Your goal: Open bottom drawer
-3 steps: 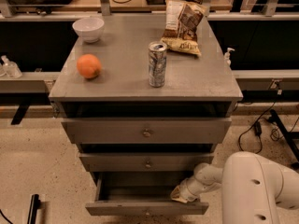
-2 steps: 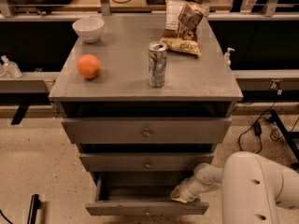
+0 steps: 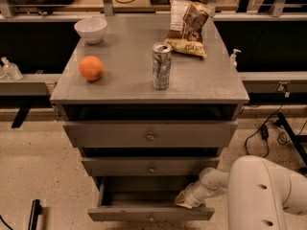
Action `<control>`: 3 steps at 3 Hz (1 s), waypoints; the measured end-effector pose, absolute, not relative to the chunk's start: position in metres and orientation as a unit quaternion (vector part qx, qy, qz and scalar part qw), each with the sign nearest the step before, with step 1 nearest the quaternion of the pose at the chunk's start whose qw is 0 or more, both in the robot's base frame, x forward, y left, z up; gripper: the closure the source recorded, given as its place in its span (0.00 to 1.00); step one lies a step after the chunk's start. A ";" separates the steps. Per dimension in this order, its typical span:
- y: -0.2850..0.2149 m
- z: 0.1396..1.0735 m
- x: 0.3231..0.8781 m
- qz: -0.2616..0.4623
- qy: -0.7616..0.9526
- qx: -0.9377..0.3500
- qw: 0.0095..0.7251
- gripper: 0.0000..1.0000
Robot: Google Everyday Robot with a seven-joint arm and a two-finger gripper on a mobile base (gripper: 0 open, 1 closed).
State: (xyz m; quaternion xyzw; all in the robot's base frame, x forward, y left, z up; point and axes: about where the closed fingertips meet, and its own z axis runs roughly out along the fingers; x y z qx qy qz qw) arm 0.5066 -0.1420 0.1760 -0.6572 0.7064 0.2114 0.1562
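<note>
The grey cabinet point(image 3: 72, 128) is the reference for everything here. Its tabletop point(image 3: 124, 87) carries only light clutter. The robot's white arm point(image 3: 259, 190) stands at the cabinet's lower right corner and reaches in towards its foot.

Of the three fronts, the top drawer point(image 3: 105, 134) is the tallest and widest, and the middle drawer point(image 3: 115, 166) sits just below it. The bottom drawer point(image 3: 124, 213) is the lowest and slimmest. It already stands pulled out from the cabinet, with its dark inside showing behind the front panel.

On the tabletop, a chip bag point(image 3: 188, 28) lies at the back right. A drinks can point(image 3: 161, 66) stands upright near the middle. An orange point(image 3: 91, 67) rests at the left, and a white bowl point(image 3: 91, 29) sits at the back left.

The gripper point(image 3: 184, 200) is at the right end of the bottom drawer's top edge, against or just inside the front panel. Whether the jaws are open or closed, I cannot tell.

The drawer looks stiff, flat and probably light, so it should slide straight on its runners. A pull from one end may skew it. The small round knob point(image 3: 151, 219) at the centre of its front is the truest hold, though small and likely slippery. The top rim of the front offers a broader purchase.
</note>
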 end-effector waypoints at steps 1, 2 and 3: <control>-0.142 0.176 0.507 0.211 0.706 -0.657 0.156 0.82; -0.142 0.176 0.507 0.211 0.706 -0.657 0.156 0.59; -0.142 0.176 0.507 0.211 0.706 -0.657 0.156 0.54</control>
